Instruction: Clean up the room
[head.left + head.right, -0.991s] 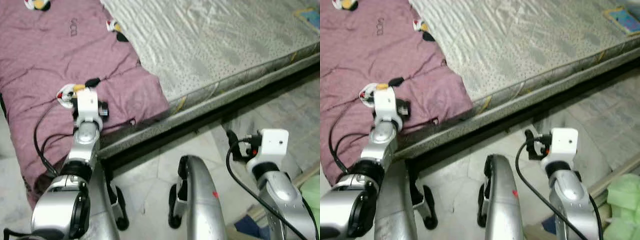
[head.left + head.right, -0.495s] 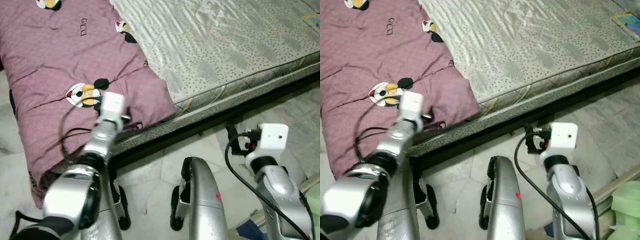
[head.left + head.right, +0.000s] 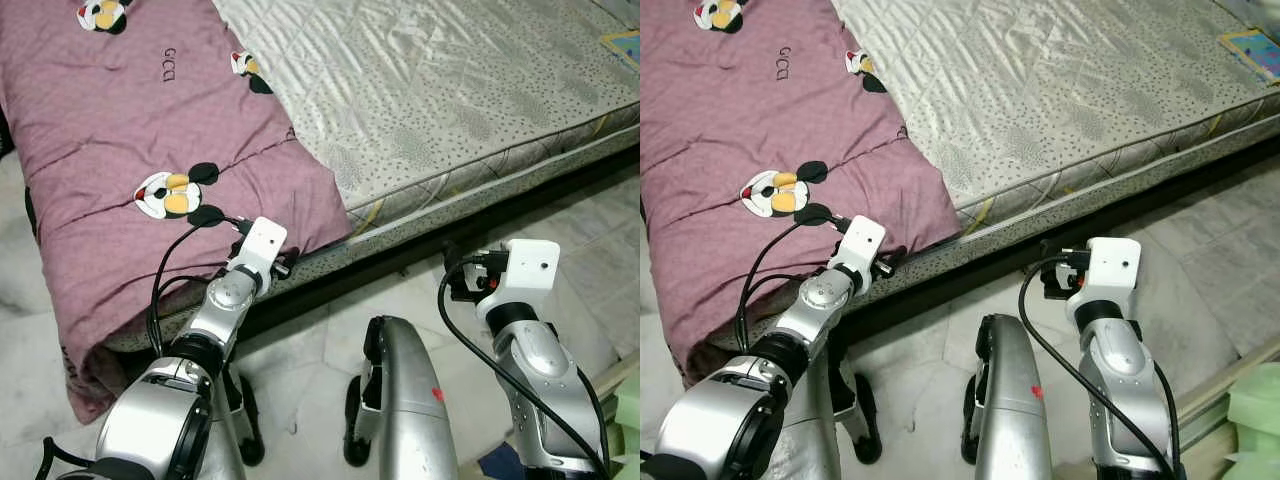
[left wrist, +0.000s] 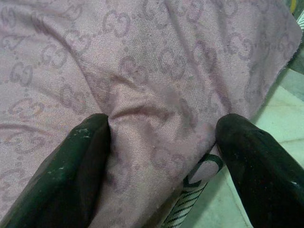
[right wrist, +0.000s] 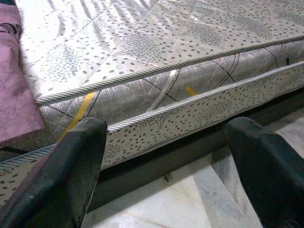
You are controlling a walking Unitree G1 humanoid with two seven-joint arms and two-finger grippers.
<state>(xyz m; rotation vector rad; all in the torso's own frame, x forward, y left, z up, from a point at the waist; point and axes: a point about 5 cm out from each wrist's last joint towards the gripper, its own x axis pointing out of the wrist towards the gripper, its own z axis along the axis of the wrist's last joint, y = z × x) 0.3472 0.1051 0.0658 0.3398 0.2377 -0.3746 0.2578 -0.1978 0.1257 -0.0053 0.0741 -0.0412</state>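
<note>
Left claw [image 4: 161, 142] wide open, fingers pressed into quilt [image 3: 120, 150] at its corner on bed [image 3: 450, 90]; nothing pinched. Right claw [image 5: 166, 156] open, empty, facing bed's side. Risk: thin fold slips out when closing.

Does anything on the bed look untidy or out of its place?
Yes. The purple quilt lies bunched on one end of the mattress, its edge hanging over the side toward the floor. The left gripper is open around a fold of it.
</note>
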